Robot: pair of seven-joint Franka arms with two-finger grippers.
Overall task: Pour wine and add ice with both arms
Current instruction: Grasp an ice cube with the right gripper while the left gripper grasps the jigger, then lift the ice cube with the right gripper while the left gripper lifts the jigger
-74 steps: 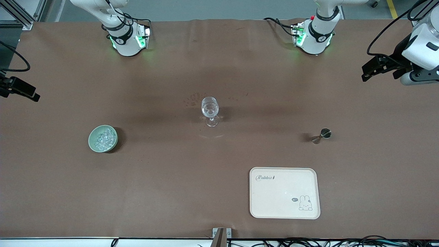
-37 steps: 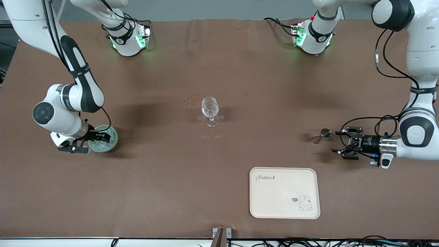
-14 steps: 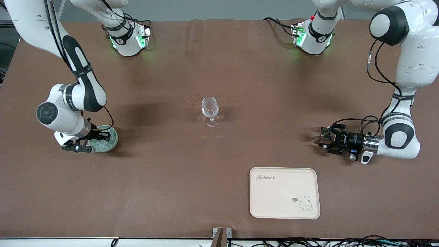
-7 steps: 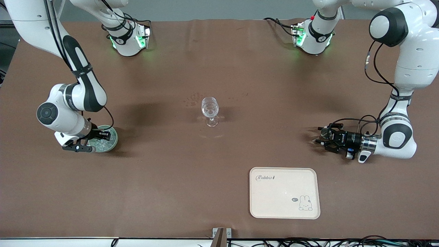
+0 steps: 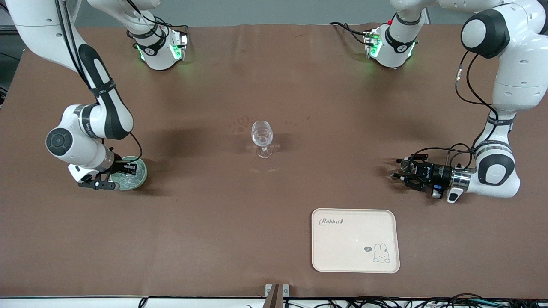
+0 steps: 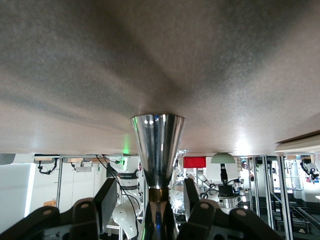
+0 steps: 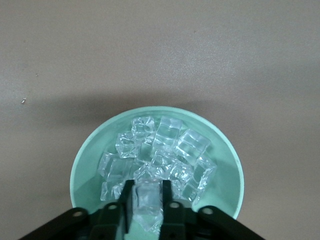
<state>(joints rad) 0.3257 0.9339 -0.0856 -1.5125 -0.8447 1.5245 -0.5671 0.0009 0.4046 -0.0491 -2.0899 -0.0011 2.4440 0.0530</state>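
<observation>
The ice (image 7: 165, 145) is a heap of clear cubes in the pale green bowl (image 7: 82, 165), which stands toward the right arm's end of the table (image 5: 142, 171). My right gripper (image 7: 147, 187) is down in the bowl (image 5: 126, 170), fingers shut on either side of one ice cube (image 7: 148, 202). My left gripper (image 5: 400, 170) lies low over the table toward the left arm's end. It is open, its fingers (image 6: 107, 200) either side of the upright silvery jigger (image 6: 157, 145) with gaps showing. The stemmed glass (image 5: 262, 133) stands mid-table. I cannot see the wine.
A cream rabbit tray (image 5: 355, 256) lies nearer the front camera than the jigger. The brown tabletop (image 5: 274, 205) stretches between bowl, glass and jigger. Both arms' bases stand along the table's back edge.
Both arms came in from the table's ends. In the last second my left gripper slid forward around the jigger. My right gripper stayed in the bowl.
</observation>
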